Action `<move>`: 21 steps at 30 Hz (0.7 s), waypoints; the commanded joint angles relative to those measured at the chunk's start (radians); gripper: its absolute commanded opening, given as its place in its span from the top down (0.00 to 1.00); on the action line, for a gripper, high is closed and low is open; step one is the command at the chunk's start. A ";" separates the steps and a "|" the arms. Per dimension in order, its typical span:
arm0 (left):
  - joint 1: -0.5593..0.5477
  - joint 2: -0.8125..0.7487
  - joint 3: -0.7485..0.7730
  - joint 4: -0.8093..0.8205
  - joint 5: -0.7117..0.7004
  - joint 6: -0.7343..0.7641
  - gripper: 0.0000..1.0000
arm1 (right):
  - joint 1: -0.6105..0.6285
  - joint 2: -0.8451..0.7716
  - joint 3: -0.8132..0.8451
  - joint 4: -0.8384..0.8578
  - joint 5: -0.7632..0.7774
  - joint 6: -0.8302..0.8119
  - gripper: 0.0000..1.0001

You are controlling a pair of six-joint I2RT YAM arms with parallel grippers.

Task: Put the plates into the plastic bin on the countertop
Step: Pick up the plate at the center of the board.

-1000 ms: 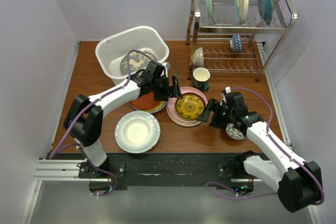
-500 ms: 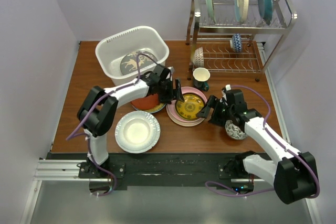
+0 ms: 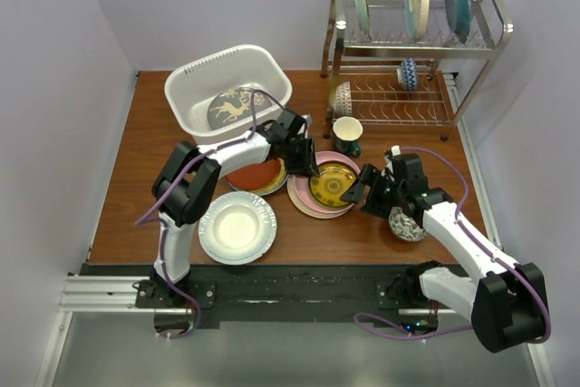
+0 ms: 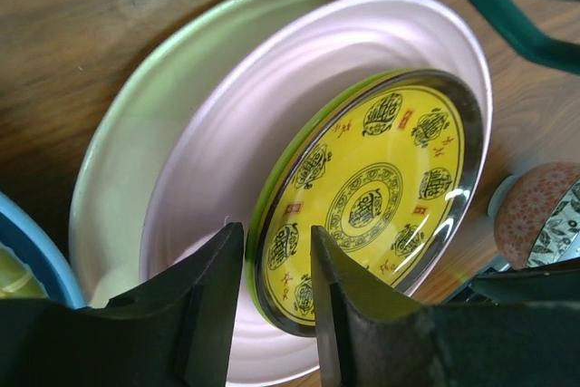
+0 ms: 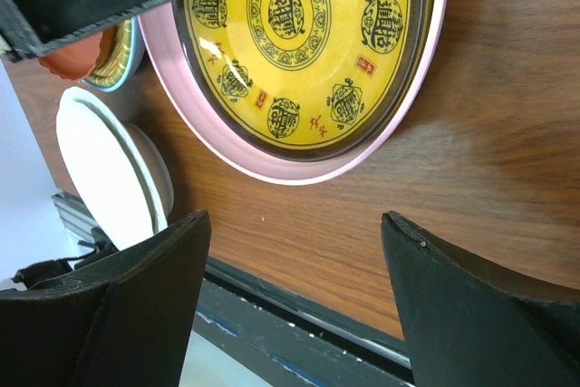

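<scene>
The left gripper (image 4: 276,235) is closing on the yellow plate (image 4: 372,206) at its 9 o'clock rim, jaws narrow, the plate tilting on the pink plate (image 4: 272,97) mid-countertop (image 3: 145,178). The right gripper (image 5: 294,224) is hovering wide open and empty at the stack's 3 o'clock. Since a second ago the left jaws have been narrowing, coming down onto the yellow plate; the bin (image 3: 186,88) is sitting at 11 o'clock.

The mug (image 3: 346,136) crowds the stacked plates (image 3: 302,198) behind; bare countertop (image 3: 317,233) lies open in front.

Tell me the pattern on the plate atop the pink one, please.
Yellow plate with dark round medallions; right wrist view.
</scene>
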 commanded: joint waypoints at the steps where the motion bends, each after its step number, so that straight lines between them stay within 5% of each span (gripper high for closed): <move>1: -0.014 0.013 0.015 -0.004 0.044 0.036 0.59 | -0.009 0.005 0.029 0.015 0.004 -0.018 0.20; 6: -0.023 0.019 0.011 -0.014 0.055 0.059 0.54 | -0.013 0.023 0.019 0.038 -0.005 -0.021 0.20; 8: -0.028 0.027 0.009 -0.017 0.060 0.063 0.60 | -0.014 0.029 0.009 0.049 -0.013 -0.018 0.20; 13: -0.032 0.031 0.006 -0.021 0.066 0.070 1.00 | -0.016 0.032 0.000 0.055 -0.014 -0.021 0.20; 21: -0.032 -0.042 -0.016 -0.015 0.020 0.048 1.00 | -0.026 0.034 -0.001 0.043 -0.008 -0.038 0.20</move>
